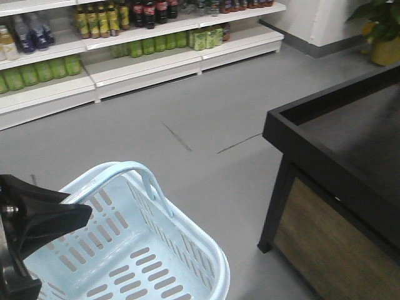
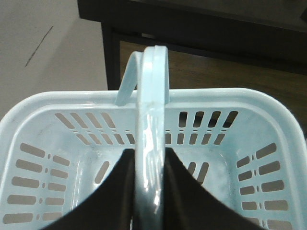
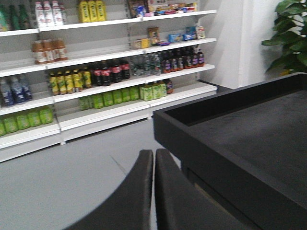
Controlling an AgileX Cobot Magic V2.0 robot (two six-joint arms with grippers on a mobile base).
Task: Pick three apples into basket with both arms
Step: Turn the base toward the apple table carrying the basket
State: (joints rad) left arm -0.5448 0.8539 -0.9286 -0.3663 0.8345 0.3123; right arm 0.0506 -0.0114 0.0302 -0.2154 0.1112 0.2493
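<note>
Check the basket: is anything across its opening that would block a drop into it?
Only its own handle, clamped by the left gripper, crosses the middle of the basket; either side of it is open. No apples are in view.

Bottle-lined shelves, black display table, potted plant

Left end effector and right end effector have tapering black fingers.
</note>
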